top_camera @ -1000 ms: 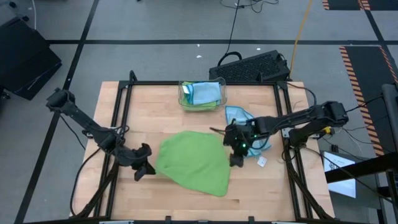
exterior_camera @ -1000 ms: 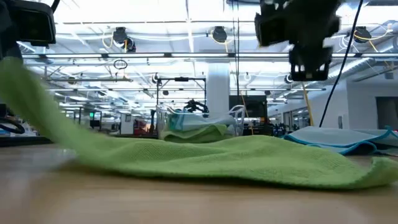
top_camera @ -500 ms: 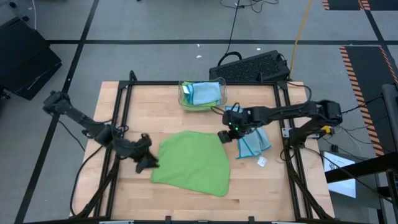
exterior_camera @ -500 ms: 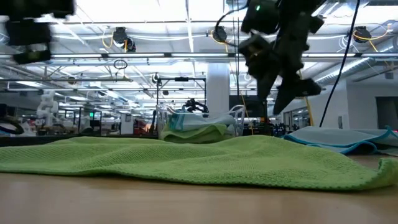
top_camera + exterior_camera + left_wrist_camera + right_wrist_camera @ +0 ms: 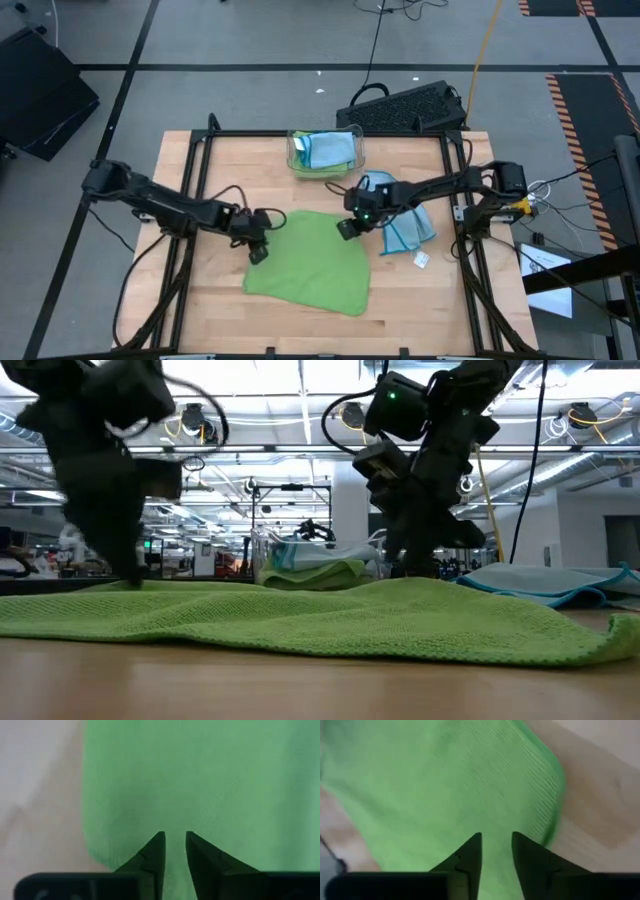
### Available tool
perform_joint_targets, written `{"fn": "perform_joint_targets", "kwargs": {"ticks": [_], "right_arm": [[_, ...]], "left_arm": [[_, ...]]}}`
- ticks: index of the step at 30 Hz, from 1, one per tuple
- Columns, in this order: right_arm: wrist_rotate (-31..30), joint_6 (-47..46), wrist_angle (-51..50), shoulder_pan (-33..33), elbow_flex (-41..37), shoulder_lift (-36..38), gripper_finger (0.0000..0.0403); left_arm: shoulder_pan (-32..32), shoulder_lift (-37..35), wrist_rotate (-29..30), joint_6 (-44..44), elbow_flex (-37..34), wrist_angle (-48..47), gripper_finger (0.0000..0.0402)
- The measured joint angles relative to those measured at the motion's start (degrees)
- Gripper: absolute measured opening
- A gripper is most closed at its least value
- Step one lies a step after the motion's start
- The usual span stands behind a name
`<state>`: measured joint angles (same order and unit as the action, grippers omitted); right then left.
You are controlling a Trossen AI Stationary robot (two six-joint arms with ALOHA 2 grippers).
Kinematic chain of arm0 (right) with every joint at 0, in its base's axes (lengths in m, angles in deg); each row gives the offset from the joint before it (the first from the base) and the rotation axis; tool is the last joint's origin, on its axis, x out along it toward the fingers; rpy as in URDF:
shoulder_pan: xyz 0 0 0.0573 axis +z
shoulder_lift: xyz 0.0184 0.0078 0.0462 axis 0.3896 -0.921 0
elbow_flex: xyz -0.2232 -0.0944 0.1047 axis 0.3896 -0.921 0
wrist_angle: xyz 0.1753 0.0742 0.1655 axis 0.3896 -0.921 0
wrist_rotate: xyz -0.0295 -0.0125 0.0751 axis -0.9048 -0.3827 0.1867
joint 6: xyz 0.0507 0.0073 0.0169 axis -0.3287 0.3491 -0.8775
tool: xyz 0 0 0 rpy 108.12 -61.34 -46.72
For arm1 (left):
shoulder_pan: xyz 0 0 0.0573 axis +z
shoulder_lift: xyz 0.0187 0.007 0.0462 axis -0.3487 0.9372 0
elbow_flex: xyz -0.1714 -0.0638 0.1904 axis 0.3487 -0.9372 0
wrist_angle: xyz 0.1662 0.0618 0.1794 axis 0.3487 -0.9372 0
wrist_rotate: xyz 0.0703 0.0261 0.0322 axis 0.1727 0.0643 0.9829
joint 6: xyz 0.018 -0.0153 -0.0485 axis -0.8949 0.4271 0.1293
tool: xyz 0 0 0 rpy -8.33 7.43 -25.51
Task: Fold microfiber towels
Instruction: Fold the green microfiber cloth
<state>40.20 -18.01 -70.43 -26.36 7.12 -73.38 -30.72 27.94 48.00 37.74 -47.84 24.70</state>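
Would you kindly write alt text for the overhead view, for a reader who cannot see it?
A lime green towel lies spread flat on the wooden table, with the left gripper at its left far corner and the right gripper at its right far corner. A blue towel lies to the right, and a clear bin of towels stands at the far edge.

one lime green towel [image 5: 310,265] lies spread on the wooden surface [image 5: 220,300], and one light blue towel [image 5: 400,215] lies crumpled beside it. one clear bin [image 5: 325,152] holds more cloths, blue and green, their number impossible to tell. two dark arms reach in, the left gripper [image 5: 258,240] and the right gripper [image 5: 347,222], one at each far corner of the green towel.
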Motion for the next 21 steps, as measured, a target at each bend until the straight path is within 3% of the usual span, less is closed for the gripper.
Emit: {"fn": "perform_joint_targets", "kwargs": {"ticks": [6,14,17,21], "right_arm": [[-3.67,0.30,-3.96,0.01,-0.04,3.02,0.0054],[-4.37,-1.45,-3.26,0.67,-1.31,3.93,0.0043],[-3.63,-5.05,1.42,1.26,-4.31,3.91,0.0043],[-3.30,-10.96,13.08,1.06,-7.13,3.10,0.0042]], "left_arm": [[0.13,6.91,-5.65,0.83,0.52,-4.01,0.0046],[-0.44,3.28,-19.11,11.07,-0.04,-9.57,0.0006],[-0.99,1.11,-19.43,15.22,-0.31,-11.33,0.0008],[-1.27,-1.10,-15.54,14.63,-0.15,-10.13,0.0015]]}}
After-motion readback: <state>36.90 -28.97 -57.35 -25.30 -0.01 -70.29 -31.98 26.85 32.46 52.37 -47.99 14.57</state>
